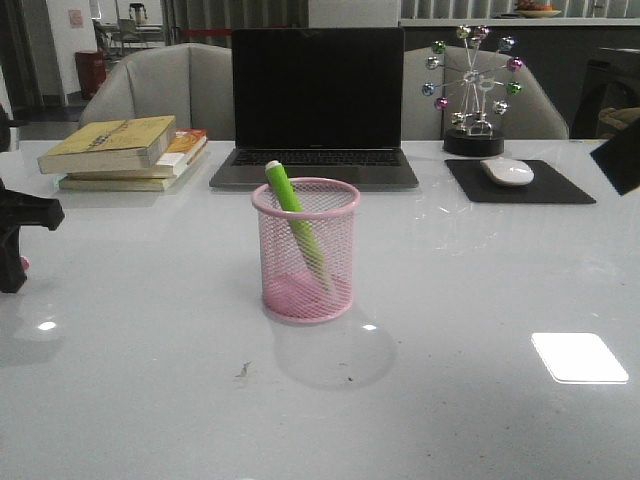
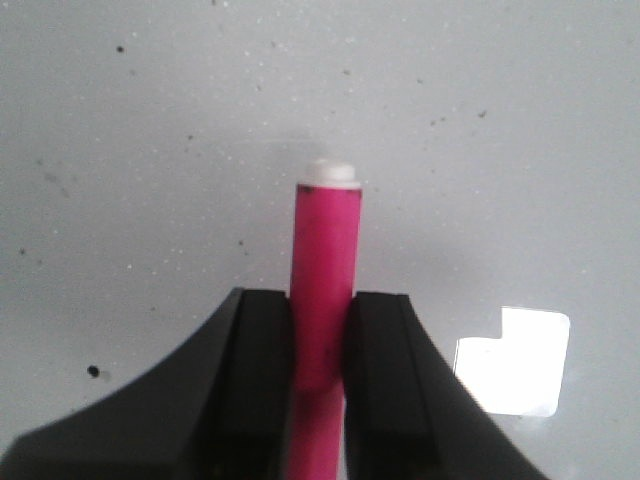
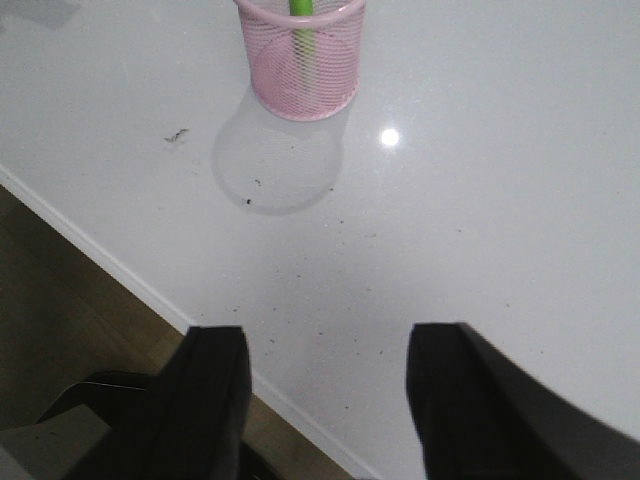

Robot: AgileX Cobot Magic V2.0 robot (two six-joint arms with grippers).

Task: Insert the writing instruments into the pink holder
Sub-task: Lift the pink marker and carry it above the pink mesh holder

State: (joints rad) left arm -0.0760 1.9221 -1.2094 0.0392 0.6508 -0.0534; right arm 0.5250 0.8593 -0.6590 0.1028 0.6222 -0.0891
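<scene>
The pink holder (image 1: pixel 305 250) stands upright mid-table, and the lime green marker (image 1: pixel 293 210) leans inside it with its green end above the rim. At the far left edge, my left gripper (image 1: pixel 14 235) is shut on the hot pink marker (image 2: pixel 325 265). The marker's white end (image 2: pixel 331 172) sticks out past the fingertips over bare table. In the front view only a small pink bit (image 1: pixel 23 263) of it shows. My right gripper (image 3: pixel 330 340) is open and empty over the table's front edge. From there the holder (image 3: pixel 300 70) and green marker (image 3: pixel 301 10) are some way off.
Behind the holder stand an open laptop (image 1: pixel 316 100), a stack of books (image 1: pixel 125 150) at the back left, and a white mouse (image 1: pixel 507 171) on a black pad with a ferris-wheel ornament (image 1: pixel 473 85) at the back right. The table's edge (image 3: pixel 120 275) runs under the right gripper.
</scene>
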